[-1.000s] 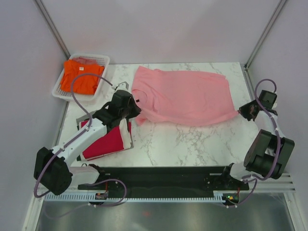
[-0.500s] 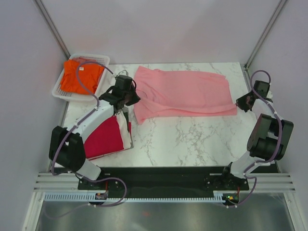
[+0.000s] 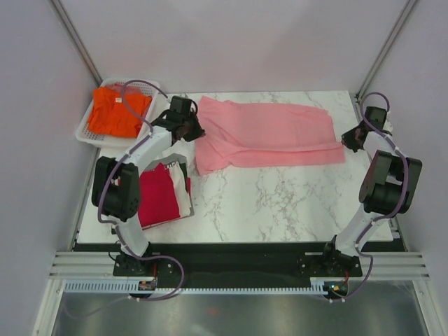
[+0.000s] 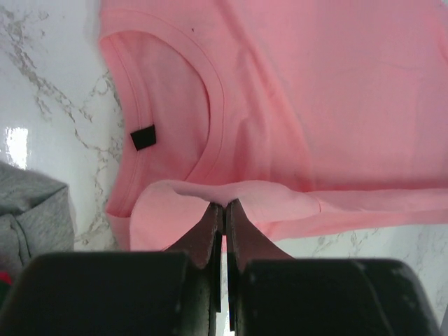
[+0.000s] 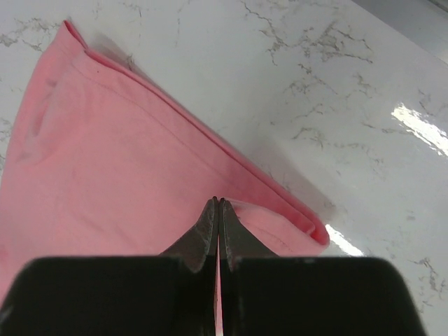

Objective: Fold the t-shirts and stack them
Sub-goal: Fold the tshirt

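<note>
Pink t-shirt (image 3: 273, 133) spread on desk (image 3: 280, 199); collar-side edge pinched by left end effector (image 4: 224, 207), opposite edge pinched by right end effector (image 5: 218, 203).

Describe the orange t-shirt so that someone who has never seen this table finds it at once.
Start at the marble table and go to its far left corner, where a white mesh basket sits. The orange t-shirt lies inside it. It is the only orange thing in view; the pink t-shirt and the crimson t-shirt lie out on the table.
</note>
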Controlling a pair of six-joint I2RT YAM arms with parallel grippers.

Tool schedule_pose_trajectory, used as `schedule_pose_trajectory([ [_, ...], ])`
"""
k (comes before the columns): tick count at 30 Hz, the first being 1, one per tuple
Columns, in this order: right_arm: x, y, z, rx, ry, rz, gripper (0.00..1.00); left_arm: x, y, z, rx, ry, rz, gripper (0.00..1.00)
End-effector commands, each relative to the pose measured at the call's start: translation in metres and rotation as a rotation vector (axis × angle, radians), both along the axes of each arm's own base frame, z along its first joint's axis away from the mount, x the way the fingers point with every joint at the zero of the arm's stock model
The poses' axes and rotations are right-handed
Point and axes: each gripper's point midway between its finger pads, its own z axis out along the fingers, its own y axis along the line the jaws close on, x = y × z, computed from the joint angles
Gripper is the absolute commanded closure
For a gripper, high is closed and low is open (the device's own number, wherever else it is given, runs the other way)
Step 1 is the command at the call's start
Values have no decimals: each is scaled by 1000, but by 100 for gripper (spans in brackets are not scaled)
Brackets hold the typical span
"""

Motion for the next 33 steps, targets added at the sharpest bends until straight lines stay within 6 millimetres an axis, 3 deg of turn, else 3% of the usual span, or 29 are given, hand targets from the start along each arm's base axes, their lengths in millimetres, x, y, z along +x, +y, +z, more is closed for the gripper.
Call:
schedule_pose_trajectory([
  [1, 21, -6, 8, -23, -34, -19, 100, 22, 3, 12, -22, -26, -33, 98],
  [3, 30, -4, 5, -23, -34, -14, 100, 30, 3, 5, -29, -12, -28, 98],
  [4, 32, -4, 3, -23, -31, -11, 94, 34, 4, 3, -35, -8, -18, 98],
  [5, 35, -4, 3, -24, -33, -8, 86, 38, 4, 1, -37, -7, -17, 98],
  [6, 39, -4, 4, -28, -37, -9, 59, 45, 3, -2, -41, -4, -22, 94],
  [7, 38, -5, 4, -29, -35, -11, 53, 49, 1, -1, -45, -8, -29, 90],
  [10, 28, -5, 9, -53, -37, -26, 37, 60, -3, 7, -59, -32, -51, 53],
  [11, 25, -5, 22, -67, -63, -26, 36, 61, -4, 13, -60, -46, -58, 45],
  [12, 14, -3, 14, -70, -46, -24, 34, 60, -3, 14, -55, -50, -59, 37],
  [14, 1, 0, 27, -85, -74, -27, 34, 55, -1, 31, -57, -88, -55, 34],
  [15, -10, 4, 16, -82, -65, -22, 34, 49, 0, 29, -50, -84, -60, 30],
  [17, -23, 9, 24, -88, -95, -24, 34, 39, 0, 41, -50, -103, -64, 27],
  [18, -31, 11, 14, -84, -96, -26, 35, 29, 1, 32, -52, -76, -55, 22],
  [21, -41, 19, 9, -68, -116, -19, 38, 1, 1, 25, -56, -44, -43, 22],
  [23, -44, 20, 0, -57, -101, -24, 41, -17, 2, 20, -57, -26, -21, 23],
  [29, -37, 16, -21, -39, -76, -54, 46, -49, 4, 11, -43, -22, 27, 21],
  [33, -23, 13, -23, -21, -79, -66, 47, -63, -2, 7, -81, -54, 9, 12],
])
